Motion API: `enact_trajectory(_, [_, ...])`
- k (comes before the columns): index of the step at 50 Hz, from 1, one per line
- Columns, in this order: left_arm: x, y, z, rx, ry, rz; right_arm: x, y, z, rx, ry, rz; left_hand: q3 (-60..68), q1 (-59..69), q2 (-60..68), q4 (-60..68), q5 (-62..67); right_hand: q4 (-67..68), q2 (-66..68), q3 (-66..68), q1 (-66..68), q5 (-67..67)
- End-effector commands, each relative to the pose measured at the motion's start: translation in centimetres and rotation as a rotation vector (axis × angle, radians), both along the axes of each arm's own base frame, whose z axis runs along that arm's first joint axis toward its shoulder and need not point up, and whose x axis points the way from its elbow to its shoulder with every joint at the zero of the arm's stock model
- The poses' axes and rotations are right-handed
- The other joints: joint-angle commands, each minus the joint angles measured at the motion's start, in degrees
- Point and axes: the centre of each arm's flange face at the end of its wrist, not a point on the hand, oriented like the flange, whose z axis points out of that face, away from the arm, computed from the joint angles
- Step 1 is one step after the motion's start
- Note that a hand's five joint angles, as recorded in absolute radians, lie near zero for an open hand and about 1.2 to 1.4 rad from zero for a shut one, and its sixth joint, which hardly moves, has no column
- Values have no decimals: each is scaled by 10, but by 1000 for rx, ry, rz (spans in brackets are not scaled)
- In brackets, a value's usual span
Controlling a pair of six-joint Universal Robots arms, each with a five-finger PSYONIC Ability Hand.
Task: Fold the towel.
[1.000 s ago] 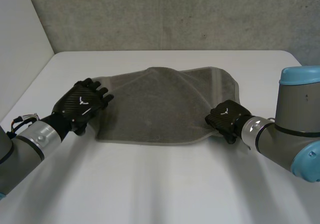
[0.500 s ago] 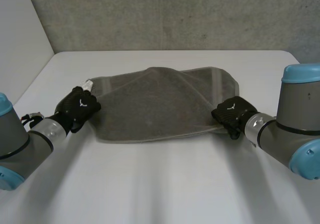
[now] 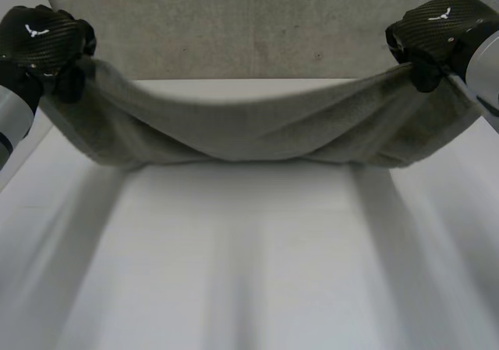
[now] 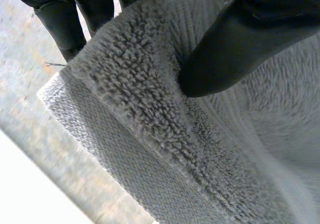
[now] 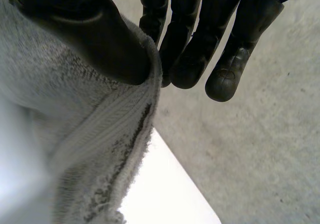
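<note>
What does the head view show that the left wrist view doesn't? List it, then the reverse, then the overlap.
Head view alone: the right hand pinching one end of the towel, which sags in the middle, and the white table below it. Left wrist view alone: the thumb pressed into the looped pile opposite the fingers, and the flat woven border band along the towel's edge. Shared: the left hand shut on its end of the towel.
</note>
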Motion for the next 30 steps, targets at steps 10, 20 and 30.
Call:
enact_trajectory(10, [-40, -63, -101, 369, -348, 61, 26, -75, -126, 199, 385, -14, -85, -30, -62, -68, -147, 34, 43, 33, 36, 30])
enact_trajectory(20, [-76, -115, -41, 86, -221, 107, 66, -133, -103, -300, 317, -138, -85, -30, -62, -68, -147, 34, 43, 33, 36, 30])
enact_trajectory(30, [-84, -96, 113, -380, 348, -7, 75, -119, 35, -910, -43, -240, -85, -30, -62, -68, -147, 34, 43, 33, 36, 30])
